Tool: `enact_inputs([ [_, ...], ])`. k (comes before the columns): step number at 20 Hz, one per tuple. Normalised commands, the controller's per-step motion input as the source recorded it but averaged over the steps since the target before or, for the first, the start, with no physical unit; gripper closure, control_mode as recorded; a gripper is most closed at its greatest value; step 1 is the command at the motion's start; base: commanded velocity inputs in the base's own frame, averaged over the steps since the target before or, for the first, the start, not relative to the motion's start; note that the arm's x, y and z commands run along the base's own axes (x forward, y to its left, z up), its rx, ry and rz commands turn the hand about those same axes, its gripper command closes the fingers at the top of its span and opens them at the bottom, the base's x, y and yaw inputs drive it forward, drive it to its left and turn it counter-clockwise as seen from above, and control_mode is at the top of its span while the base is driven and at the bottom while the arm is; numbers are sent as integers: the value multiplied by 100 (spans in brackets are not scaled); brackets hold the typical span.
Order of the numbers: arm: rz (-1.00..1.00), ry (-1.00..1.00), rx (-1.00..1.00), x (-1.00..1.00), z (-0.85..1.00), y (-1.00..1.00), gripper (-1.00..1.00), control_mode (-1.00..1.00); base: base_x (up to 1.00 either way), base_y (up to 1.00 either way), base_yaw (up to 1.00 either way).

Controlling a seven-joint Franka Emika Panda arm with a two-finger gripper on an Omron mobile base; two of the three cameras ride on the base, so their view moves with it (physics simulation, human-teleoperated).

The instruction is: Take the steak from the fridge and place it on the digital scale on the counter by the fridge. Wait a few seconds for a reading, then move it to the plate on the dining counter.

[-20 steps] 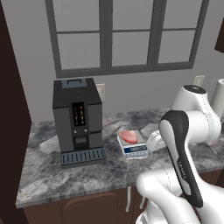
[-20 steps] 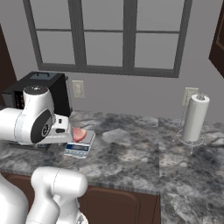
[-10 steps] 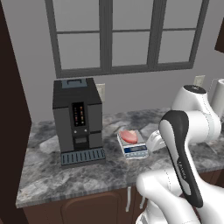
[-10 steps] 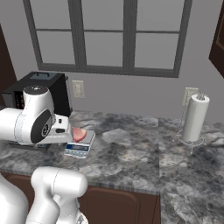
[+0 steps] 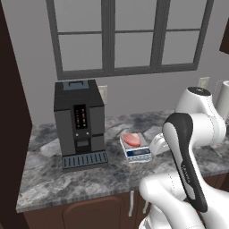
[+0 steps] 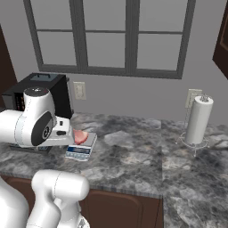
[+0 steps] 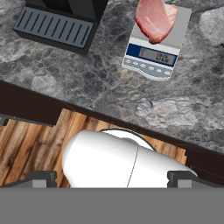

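Note:
The pink-red steak [image 5: 131, 139] [image 6: 80, 136] [image 7: 155, 19] lies flat on the small silver digital scale [image 5: 138, 154] [image 6: 78, 152] [image 7: 151, 57], whose dark display faces the counter's front edge. The scale stands on the grey marbled counter [image 5: 89, 179] [image 6: 133, 160] [image 7: 87, 83], just right of the coffee machine. My gripper [image 7: 111, 178] is open, with its fingertips [image 7: 40, 177] wide apart and nothing between them. It hangs above the counter's front edge, back from the scale and clear of the steak. The fridge, the plate and the dining counter are out of view.
A tall black coffee machine [image 5: 80, 120] [image 6: 58, 91] with a ribbed drip tray [image 7: 54, 28] stands left of the scale. A paper towel roll [image 6: 198, 119] on a wire stand sits far right. Behind the counter rise a wall and a window [image 5: 129, 36]. Dark wooden cabinet fronts [image 5: 94, 214] run below.

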Motion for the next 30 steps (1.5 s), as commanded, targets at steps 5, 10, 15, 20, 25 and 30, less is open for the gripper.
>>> enact_inputs([
  [5, 0, 0, 0, 0, 0, 0, -100, -100, 0, 0, 0],
  [10, 0, 0, 0, 0, 0, 0, -100, -100, 0, 0, 0],
  [15, 0, 0, 0, 0, 0, 0, -100, -100, 0, 0, 0],
  [20, 0, 0, 0, 0, 0, 0, -100, -100, 0, 0, 0],
  [25, 0, 0, 0, 0, 0, 0, -100, -100, 0, 0, 0],
  [30, 0, 0, 0, 0, 0, 0, -100, -100, 0, 0, 0],
])
